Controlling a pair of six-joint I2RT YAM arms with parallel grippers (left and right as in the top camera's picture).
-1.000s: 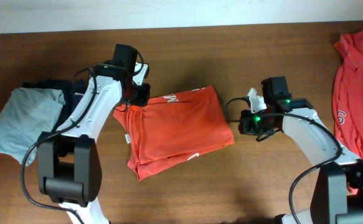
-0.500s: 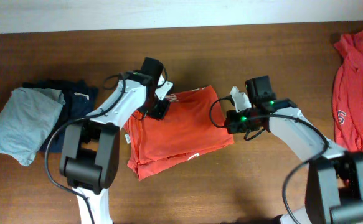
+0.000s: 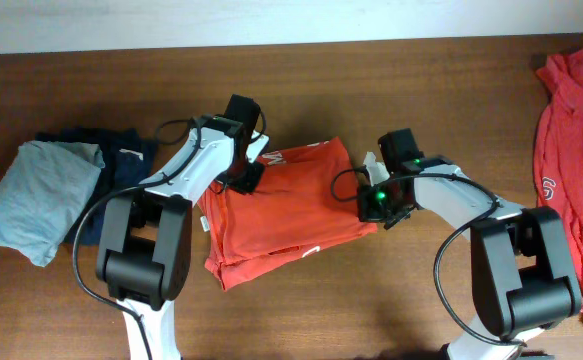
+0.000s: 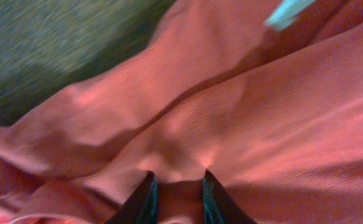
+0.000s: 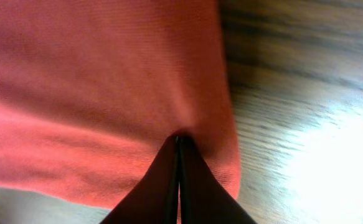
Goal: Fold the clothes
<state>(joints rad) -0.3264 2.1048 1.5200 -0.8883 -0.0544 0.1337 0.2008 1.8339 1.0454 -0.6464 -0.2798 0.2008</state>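
Folded orange-red cotton T-shirt [image 3: 289, 205] with white print lay flat near the middle of the brown wooden table [image 3: 421, 90], its corners skewed against the table's edges, as 2 robot arms worked at its opposite sides. The left gripper [image 3: 249, 178] had its tips down on the shirt's far left corner. In the left wrist view its dark fingers [image 4: 147, 194] stood slightly apart, with red cloth lying beneath them. The right gripper [image 3: 374, 200] met the shirt near its front right corner. In the right wrist view its fingers [image 5: 169, 180] were pressed fully together, their tips buried in a pucker of fabric just inside the hem, with bare wood beside it. A second orange-red T-shirt [image 3: 569, 130] lay crumpled and unfolded along the right edge of the table, partly behind the right arm's elbow. Near the left edge sat a plain light-grey folded garment [image 3: 36, 195], partly overlapping a dark navy folded garment [image 3: 121, 160] that lay between it and the left arm.
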